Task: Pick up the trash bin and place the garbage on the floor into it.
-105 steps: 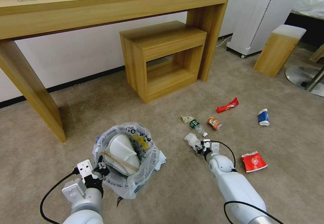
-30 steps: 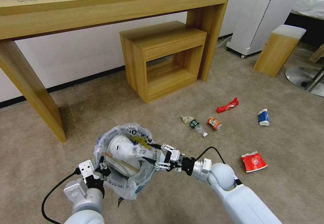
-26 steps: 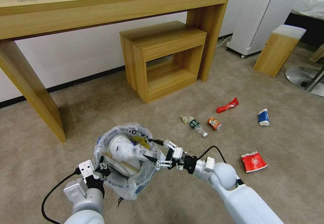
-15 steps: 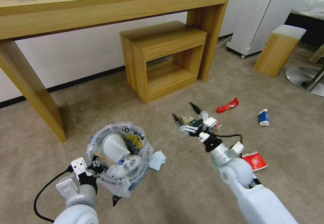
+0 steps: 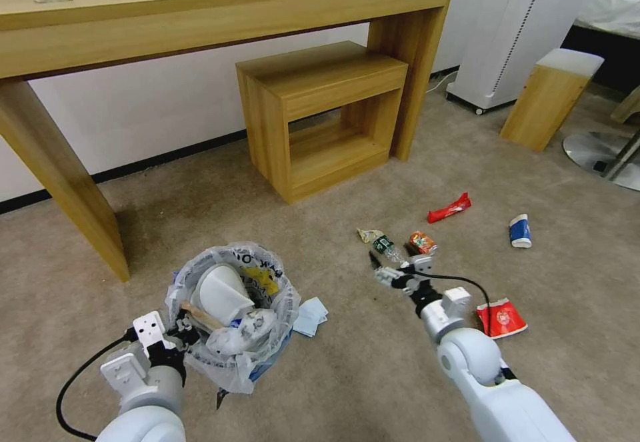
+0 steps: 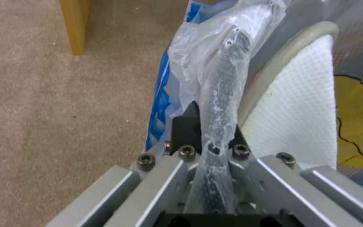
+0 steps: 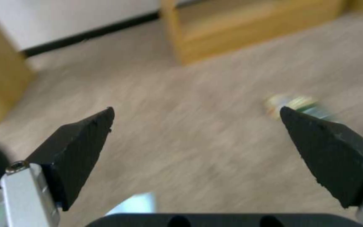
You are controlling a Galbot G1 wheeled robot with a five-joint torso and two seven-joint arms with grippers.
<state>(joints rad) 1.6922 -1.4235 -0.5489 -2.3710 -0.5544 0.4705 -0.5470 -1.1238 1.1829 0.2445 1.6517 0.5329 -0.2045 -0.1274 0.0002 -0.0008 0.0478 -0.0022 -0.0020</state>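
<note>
The trash bin point(image 5: 230, 309), lined with a crinkly lettered bag, hangs just above the floor point(image 5: 347, 382). My left gripper point(image 5: 179, 337) is shut on its near rim point(image 6: 225, 85). Inside lie a white slipper point(image 5: 220, 292), a wooden stick point(image 5: 197, 314) and crumpled white plastic point(image 5: 241, 332). My right gripper point(image 5: 393, 265) moves open well above the carpet, with a plastic bottle point(image 5: 387, 247) farther off. In the right wrist view its fingers point(image 7: 80, 138) are wide apart with the blurred bottle point(image 7: 299, 103) beyond. More garbage lies about: a crushed can point(image 5: 422, 242), red wrappers point(image 5: 449, 208) point(image 5: 501, 318), a paper cup point(image 5: 520, 231).
A tissue pack point(image 5: 310, 315) lies beside the bin. A long wooden table point(image 5: 200, 15) and a small wooden stool-table point(image 5: 327, 115) stand against the wall. At the right are a white appliance point(image 5: 513, 29), a wooden block stool point(image 5: 550, 99) and a metal base point(image 5: 600, 152).
My right gripper took crumpled white plastic from the carpet to the bin, let it go there, and swung back right. The bin shifted slightly left.
</note>
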